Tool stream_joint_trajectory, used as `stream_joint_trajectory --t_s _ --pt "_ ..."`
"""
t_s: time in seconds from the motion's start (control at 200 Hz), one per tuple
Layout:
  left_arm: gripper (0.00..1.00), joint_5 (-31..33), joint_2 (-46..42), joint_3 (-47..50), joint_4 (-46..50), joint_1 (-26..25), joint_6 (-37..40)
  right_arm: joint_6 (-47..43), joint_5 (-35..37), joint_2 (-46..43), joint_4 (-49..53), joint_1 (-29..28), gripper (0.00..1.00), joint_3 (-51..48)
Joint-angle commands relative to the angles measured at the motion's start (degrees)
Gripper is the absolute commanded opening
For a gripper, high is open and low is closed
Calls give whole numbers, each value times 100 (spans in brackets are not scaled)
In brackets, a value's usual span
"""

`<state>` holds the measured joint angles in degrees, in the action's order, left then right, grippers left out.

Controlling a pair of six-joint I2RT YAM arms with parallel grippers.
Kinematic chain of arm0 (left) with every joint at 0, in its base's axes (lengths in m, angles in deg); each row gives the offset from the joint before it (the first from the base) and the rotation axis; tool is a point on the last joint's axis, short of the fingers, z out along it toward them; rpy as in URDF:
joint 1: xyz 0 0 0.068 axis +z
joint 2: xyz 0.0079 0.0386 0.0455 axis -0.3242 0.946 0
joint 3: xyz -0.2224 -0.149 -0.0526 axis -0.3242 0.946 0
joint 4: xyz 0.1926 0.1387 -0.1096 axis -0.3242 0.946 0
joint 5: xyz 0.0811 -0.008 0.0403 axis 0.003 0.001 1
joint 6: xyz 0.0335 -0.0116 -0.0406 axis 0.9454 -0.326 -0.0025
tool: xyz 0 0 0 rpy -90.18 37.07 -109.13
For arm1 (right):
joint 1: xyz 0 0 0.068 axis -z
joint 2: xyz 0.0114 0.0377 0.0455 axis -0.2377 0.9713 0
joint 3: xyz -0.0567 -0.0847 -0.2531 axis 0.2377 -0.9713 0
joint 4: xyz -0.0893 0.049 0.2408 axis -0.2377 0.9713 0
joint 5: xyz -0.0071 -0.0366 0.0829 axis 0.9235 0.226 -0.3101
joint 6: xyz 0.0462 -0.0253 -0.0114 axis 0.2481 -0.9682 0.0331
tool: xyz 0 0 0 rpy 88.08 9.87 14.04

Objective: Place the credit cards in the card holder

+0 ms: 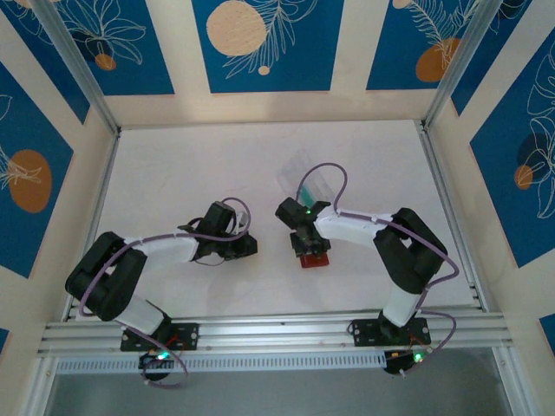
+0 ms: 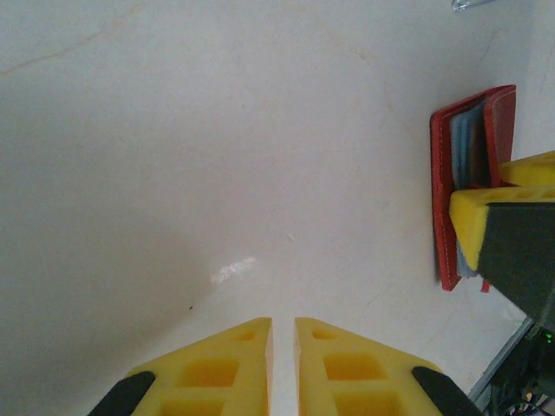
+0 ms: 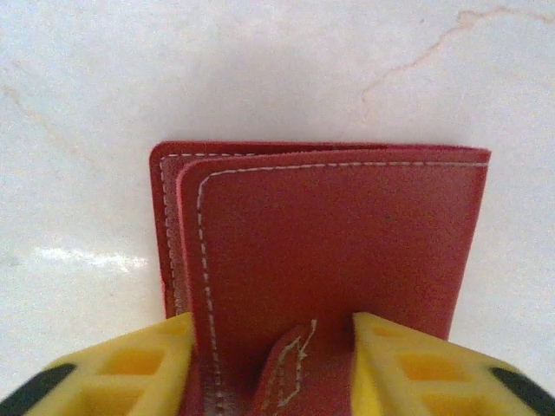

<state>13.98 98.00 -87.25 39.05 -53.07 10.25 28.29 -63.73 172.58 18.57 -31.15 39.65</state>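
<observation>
The card holder (image 1: 315, 259) lies flat on the white counter (image 1: 173, 165), a little right of the middle and toward the near edge. In the right wrist view it is folded, its red stitched face turned up, with a small stitched tab (image 3: 290, 368) at its near edge.

The right pincer (image 1: 310, 246) hangs directly over the card holder. Its yellow fingers (image 3: 130, 373) stand apart above the red face, one on either side of the tab and neither touching it, so the pincer is released. Whether the fingertips press on the leather cannot be told.

From the left wrist view the card holder's side gapes slightly, and pale blue-grey plastic sleeves (image 2: 469, 147) show between the red layers.

The left pincer (image 1: 246, 246) sits low over bare counter, left of the card holder and apart from it. Its fingers (image 2: 338, 368) are clenched with nothing between them, leaving only a thin slit.

Just beyond the right pincer, on the far side, lies a clear plastic case (image 1: 314, 176). At its near edge shows a teal sliver that looks like a credit card (image 1: 304, 190), too small to tell more.
</observation>
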Motion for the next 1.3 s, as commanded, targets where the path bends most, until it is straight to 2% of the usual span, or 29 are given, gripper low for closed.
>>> stream_joint_trajectory --t_s 0.0,0.225,0.415,0.7,0.91,1.11,1.29 --pt "14 -72 55 68 -63 -34 -59 -25 -300 151 -128 149 34 -313" --pt "14 -12 -35 -53 154 -38 44 -45 -316 137 -17 115 15 -185" --pt "15 84 -331 -214 513 -32 156 -132 -657 9 -71 -237 0 -11" --pt "21 320 -852 -667 1322 -31 461 -165 -2123 -987 -765 -261 0 -135" --pt "23 288 -1031 -915 1633 -113 629 57 -3458 -1444 -1596 366 0 -766" --pt "23 121 -507 -1206 1553 -603 785 405 -4421 -1364 -2552 1136 0 -1569" --pt "23 86 191 -1457 1230 -1016 723 786 -4725 -1407 -3153 1621 0 -2185"
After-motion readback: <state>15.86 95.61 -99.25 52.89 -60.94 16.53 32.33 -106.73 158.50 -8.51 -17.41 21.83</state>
